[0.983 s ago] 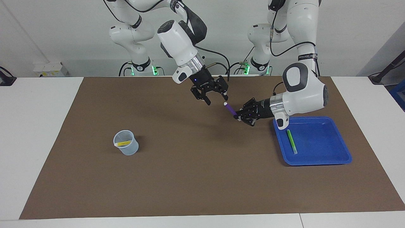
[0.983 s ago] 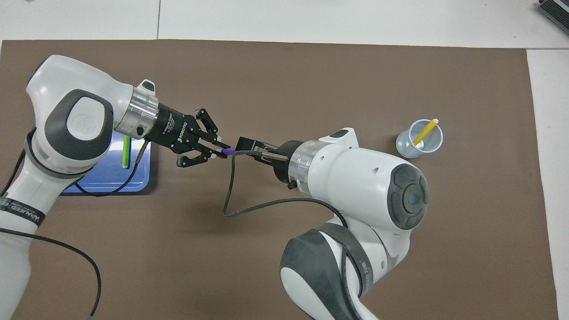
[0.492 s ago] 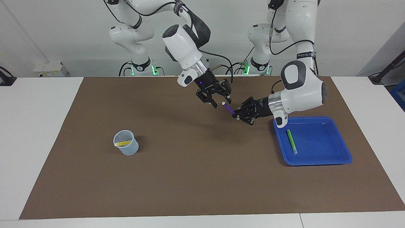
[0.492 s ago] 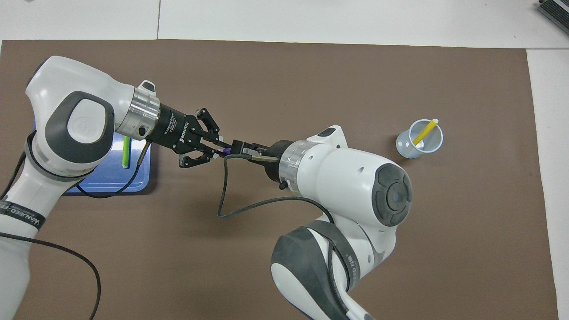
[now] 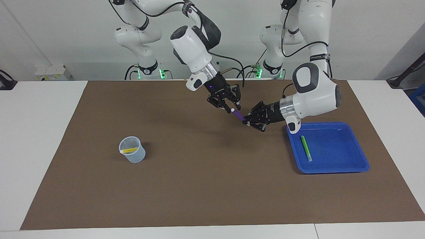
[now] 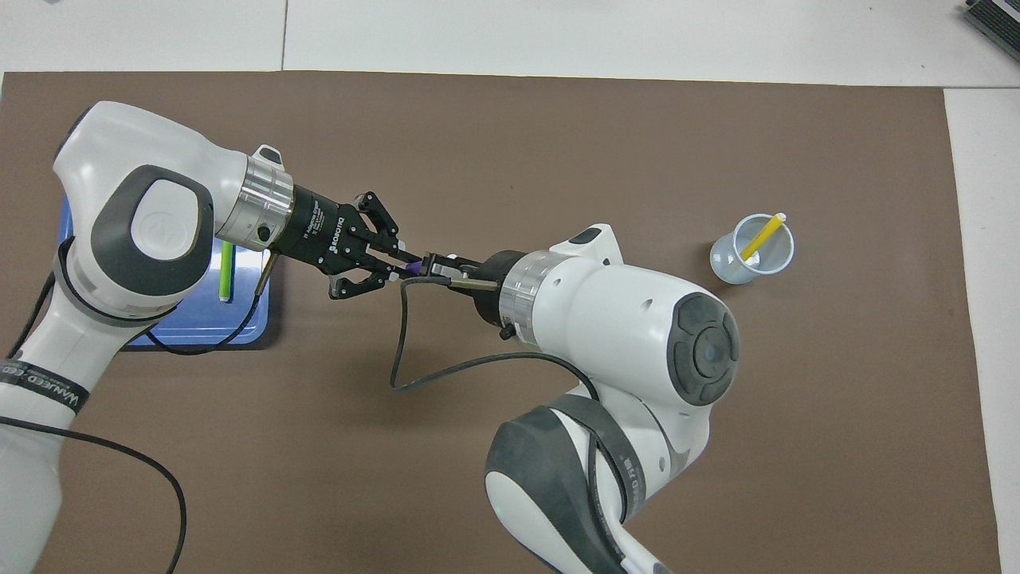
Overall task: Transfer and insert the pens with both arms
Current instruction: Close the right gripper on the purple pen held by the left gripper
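Left gripper (image 5: 246, 122), arm reaching slantwise down, jaws clamped on the purple pen (image 5: 238, 115) above the counter (image 5: 199, 186); right gripper (image 5: 231, 109) angled down, jaws narrowed around its pale tip.

You have bright, even light from above in both views, with no dim corners on the worktop (image 5: 40, 139) or the brown mat (image 5: 206, 186). Shadows are soft and short: a faint smudge lies on the mat under the arms, and a small dark one sits beside the clear cup (image 5: 132, 149) on its side toward the left arm's end. Both views are sharp to the edges with no motion blur; you get only a mild sheen on the white arm shells and the blue tray (image 5: 332, 146), and straight edges show no bending.
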{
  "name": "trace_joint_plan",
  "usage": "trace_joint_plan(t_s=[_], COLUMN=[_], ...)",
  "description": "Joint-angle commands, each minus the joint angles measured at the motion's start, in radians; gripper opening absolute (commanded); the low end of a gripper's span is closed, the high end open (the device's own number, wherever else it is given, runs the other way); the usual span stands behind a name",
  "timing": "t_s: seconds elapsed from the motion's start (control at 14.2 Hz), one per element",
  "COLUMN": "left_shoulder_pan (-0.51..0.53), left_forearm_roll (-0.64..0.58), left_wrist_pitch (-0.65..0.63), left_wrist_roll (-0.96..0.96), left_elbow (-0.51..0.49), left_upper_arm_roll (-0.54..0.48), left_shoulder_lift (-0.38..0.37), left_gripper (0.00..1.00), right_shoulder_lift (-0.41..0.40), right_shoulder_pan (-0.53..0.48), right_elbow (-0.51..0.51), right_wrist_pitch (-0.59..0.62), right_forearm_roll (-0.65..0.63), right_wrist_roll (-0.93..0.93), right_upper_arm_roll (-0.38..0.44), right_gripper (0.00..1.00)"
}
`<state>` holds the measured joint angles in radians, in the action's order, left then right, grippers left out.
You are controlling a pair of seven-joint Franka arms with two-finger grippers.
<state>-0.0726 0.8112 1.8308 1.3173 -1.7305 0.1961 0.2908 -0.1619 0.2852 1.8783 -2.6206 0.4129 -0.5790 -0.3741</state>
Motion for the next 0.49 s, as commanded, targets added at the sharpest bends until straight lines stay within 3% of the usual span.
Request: trace_joint_plan(t_s=[0.0, 0.42], left_shoulder_pan=[-0.021, -0.021], left_forearm_roll=[0.023, 0.023], left_wrist_pitch=[0.031, 0.033], left_wrist_roll=[0.030, 0.033], left_elbow=[-0.038, -0.040], left_upper_arm_roll=[-0.014, -0.015], left_shoulder_lift=[-0.035, -0.035], left_gripper=[0.00, 0.00], right_shoulder_lift=[-0.016, -0.018], right_shoulder_pan=[-0.001, -0.006], right_elbow=[-0.016, -0.016], right_wrist_pitch=[-0.015, -0.016], right_forearm_roll=[0.006, 0.006], right_wrist_roll=[0.024, 0.054], right_upper_arm_roll=[-0.005, -0.002], right_gripper=[0.37, 0.37])
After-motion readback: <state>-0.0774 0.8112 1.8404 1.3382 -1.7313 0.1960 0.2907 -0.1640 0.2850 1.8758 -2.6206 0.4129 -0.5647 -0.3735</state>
